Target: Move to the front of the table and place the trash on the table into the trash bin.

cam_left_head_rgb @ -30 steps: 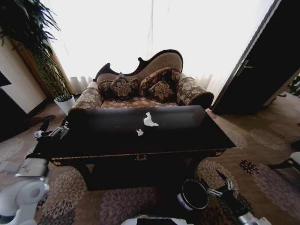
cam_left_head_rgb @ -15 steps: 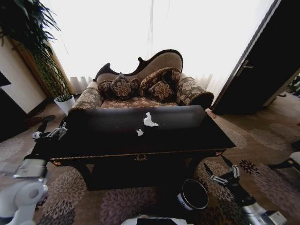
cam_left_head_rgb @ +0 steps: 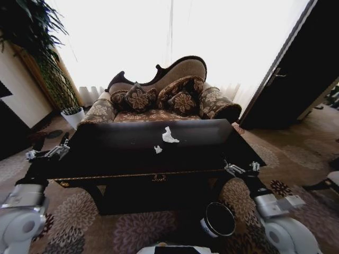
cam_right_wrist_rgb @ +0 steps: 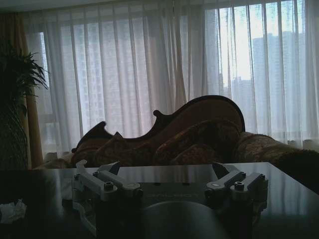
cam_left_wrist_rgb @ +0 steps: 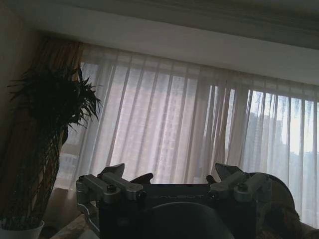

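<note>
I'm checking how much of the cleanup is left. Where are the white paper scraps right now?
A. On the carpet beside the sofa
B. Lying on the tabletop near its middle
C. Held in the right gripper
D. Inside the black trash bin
B: in the head view two white paper scraps lie on the dark table near its middle, while the trash bin stands on the floor and both grippers, left gripper and right gripper, are open and empty.

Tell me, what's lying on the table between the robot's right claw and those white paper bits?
Nothing: in the head view, bare dark tabletop runs from the right gripper, at the table's front right edge, to the white paper scraps near the middle.
</note>
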Controlling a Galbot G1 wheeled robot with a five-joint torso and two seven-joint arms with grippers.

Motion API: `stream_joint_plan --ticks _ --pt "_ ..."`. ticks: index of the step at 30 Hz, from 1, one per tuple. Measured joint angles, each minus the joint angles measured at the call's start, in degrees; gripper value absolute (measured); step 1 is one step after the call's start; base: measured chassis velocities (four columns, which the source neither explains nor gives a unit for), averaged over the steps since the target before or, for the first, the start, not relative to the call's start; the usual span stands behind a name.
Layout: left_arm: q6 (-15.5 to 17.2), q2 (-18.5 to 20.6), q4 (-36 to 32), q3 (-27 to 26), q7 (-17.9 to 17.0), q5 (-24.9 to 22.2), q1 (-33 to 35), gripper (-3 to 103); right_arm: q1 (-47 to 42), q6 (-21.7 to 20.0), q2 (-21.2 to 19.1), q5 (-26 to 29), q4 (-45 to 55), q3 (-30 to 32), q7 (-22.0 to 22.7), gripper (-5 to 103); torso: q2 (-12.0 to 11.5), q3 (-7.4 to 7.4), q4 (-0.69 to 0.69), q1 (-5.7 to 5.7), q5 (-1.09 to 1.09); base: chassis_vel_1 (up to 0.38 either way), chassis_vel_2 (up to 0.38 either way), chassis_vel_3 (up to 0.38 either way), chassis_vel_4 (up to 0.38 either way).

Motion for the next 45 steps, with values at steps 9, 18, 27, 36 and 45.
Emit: stream_joint_plan --ticks 9,18,27,36,45 --pt "-0.07 -2.64 -2.27 -0.37 0.23 1.11 2.44 100 18.15 -6.58 -13.96 7.73 -4.97 -10.26 2.76 100 0.00 0.00 0.01 0.00 -0.01 0.000 0.000 0.000 0.000" --pt "0.05 -4.10 -3.17 -1.01 0.28 2.08 3.91 100 39.94 -10.94 -25.62 12.53 -11.91 -25.56 3.51 100 0.00 0.01 0.02 0.01 -0.01 0.000 0.000 0.000 0.000" --pt "1.03 -1.72 -1.62 2.75 0.30 3.23 1.90 100 48.33 -13.09 -31.17 13.25 -15.22 -33.45 0.28 100 0.00 0.00 -0.04 0.00 0.00 0.000 0.000 0.000 0.000" --pt "0.82 -3.73 -2.02 5.00 0.43 5.28 2.03 100 67.05 -18.71 -28.40 14.43 -19.39 -50.48 -5.06 100 0.00 0.00 0.01 0.00 -0.02 0.000 0.000 0.000 0.000" --pt "0.66 -4.01 -2.01 5.36 0.55 5.74 2.06 100 79.09 -19.52 -25.07 14.45 -25.59 -62.00 -4.69 100 0.01 0.00 0.00 0.00 -0.02 0.000 0.000 0.000 0.000"
